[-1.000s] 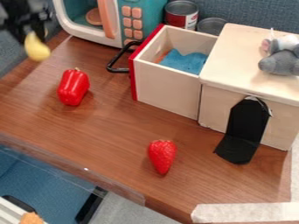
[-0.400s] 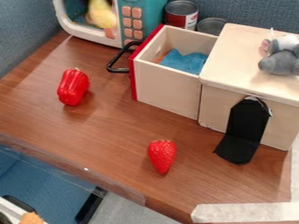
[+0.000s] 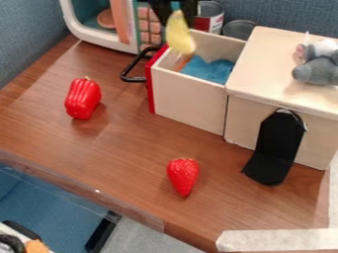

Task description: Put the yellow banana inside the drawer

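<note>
Wooden tabletop point(image 3: 119, 133) bore the drawer point(image 3: 188, 101) at twelve o'clock, open, as loading required; near its red-fronted end, the hand point(image 3: 175, 10) seemingly gripped the yellow banana point(image 3: 180, 34) by its top, so it hung lengthwise, handy for lowering inside.

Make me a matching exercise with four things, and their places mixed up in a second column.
Things
1. Banana
2. Red pepper
3. Strawberry
4. Grey plush toy

Places
A. On top of the wooden box
B. On the table, left of the black handle
C. Held up by the end effector
D. On the table, in the lower middle of the picture

Right pairs: 1-C, 2-B, 3-D, 4-A
</note>
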Robot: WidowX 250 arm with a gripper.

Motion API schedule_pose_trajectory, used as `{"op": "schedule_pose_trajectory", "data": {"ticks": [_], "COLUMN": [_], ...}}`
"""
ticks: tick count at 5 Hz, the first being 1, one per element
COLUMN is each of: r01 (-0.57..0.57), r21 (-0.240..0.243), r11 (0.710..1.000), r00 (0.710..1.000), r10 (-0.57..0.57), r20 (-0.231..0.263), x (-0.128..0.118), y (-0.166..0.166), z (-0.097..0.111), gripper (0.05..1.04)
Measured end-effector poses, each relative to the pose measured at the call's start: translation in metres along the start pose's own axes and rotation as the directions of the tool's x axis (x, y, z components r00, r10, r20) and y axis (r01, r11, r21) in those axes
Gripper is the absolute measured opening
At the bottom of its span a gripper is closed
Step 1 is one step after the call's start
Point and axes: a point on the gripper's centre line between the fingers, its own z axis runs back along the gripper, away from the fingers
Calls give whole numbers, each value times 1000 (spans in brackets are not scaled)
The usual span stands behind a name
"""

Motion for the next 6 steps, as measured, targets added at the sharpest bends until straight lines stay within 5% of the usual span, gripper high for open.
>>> {"op": "schedule_pose_trajectory", "data": {"ticks": [1,2,3,4,6], "r01": [-12,-38,-55,-74,-172], "r21": [-18,-9,4,17,188], "r11": [1000,999,998,997,967], "r00": [1000,999,998,997,981], "r10": [11,37,56,74,186], "r20": [-21,-25,-17,-9,-57], "x": [4,7,8,13,22], "y": [-3,-2,1,2,11], "z": [-1,-4,-5,-4,-30], "gripper": [521,825,1017,1011,1003]}}
